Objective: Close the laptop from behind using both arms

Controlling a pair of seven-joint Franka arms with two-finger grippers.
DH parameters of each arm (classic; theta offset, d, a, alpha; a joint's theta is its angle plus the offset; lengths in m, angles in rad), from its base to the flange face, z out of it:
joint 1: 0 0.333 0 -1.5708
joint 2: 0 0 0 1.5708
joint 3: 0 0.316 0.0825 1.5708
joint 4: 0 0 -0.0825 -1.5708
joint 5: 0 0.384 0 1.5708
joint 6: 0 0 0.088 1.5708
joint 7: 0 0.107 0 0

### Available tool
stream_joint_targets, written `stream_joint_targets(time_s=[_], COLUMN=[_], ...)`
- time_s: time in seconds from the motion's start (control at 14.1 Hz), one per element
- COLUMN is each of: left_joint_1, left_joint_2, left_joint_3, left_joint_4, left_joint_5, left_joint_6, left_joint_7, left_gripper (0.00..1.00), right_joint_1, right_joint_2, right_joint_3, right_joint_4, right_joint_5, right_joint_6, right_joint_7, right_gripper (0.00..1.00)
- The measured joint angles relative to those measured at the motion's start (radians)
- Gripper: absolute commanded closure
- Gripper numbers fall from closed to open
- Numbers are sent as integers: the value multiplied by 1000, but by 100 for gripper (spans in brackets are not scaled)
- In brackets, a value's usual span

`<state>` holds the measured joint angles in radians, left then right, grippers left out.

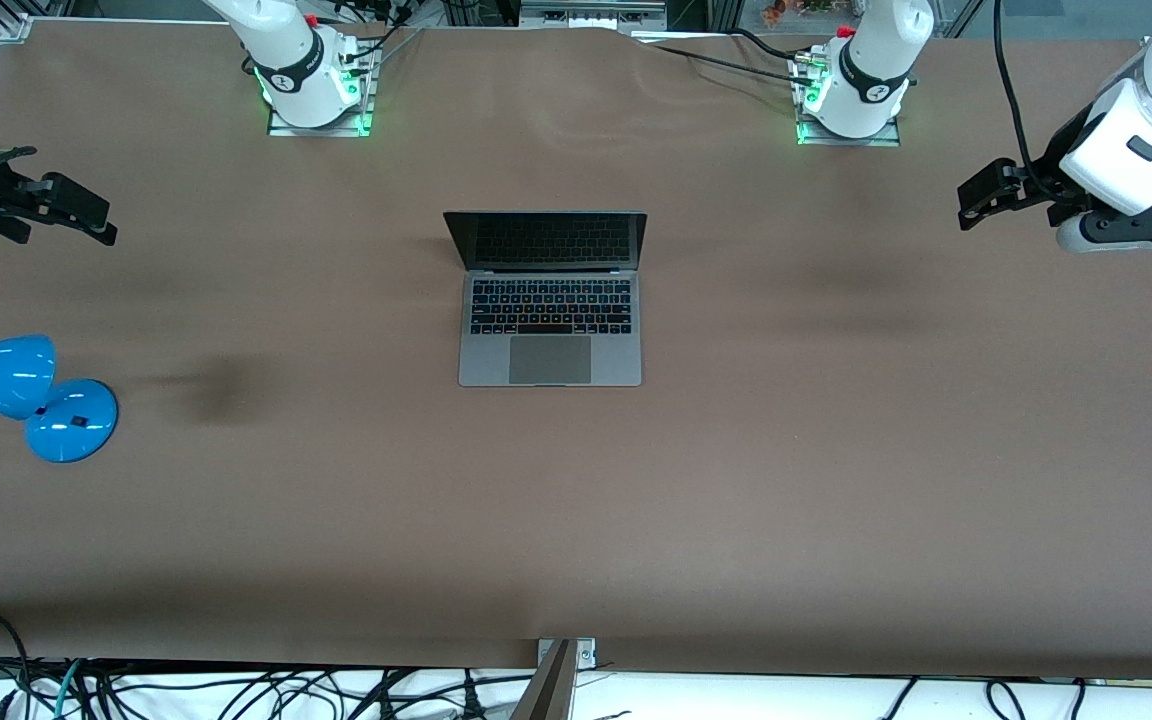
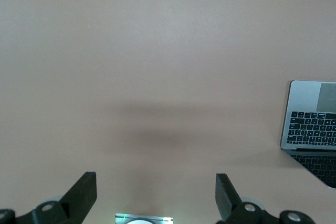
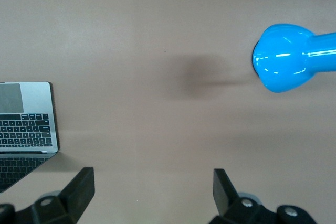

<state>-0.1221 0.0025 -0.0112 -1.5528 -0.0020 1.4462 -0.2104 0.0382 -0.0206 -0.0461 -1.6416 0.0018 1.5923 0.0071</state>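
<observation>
**Both arms wide, laptop open and untouched**

The laptop (image 1: 550,300) sits open in the middle of the table (image 1: 736,480), well in from every edge, its screen upright and facing the front camera, hinge toward the robots' bases. The left gripper (image 1: 986,195) hangs over the table's edge at the left arm's end, fingers (image 2: 84,192) spread wide with nothing between them. The right gripper (image 1: 76,215) hangs over the edge at the right arm's end, likewise spread wide and empty, and below it a blue lamp (image 1: 26,395) stands by that same edge.

Now, the risks. Both grippers have a long way to travel to reach the lid's back, and if one arrives ahead of the other, an uneven push could twist the screen or spin the whole laptop on the smooth table. A push too low on the lid would likely shove the base toward the front camera rather than fold the hinge. Coming in too steeply, open fingers could catch the lid's top edge. And the right arm, swinging out, could clip the lamp.
</observation>
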Motion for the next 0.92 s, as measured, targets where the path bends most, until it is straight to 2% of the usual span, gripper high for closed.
stream_joint_targets(time_s=[0.36,0.64,0.92], left_joint_1=[0,1,1], left_joint_2=[2,2,2], left_joint_3=[-27,-97,-186], left_joint_4=[-2,-16,-17], left_joint_5=[0,-16,-41], left_joint_6=[-11,-17,-30], left_joint_7=[0,-9,-107], left_gripper=[0,0,0], right_joint_1=[0,0,0], right_joint_2=[0,0,0], right_joint_3=[0,0,0], right_joint_4=[0,0,0], right_joint_5=[0,0,0], right_joint_6=[0,0,0], right_joint_7=[0,0,0], right_gripper=[0,0,0])
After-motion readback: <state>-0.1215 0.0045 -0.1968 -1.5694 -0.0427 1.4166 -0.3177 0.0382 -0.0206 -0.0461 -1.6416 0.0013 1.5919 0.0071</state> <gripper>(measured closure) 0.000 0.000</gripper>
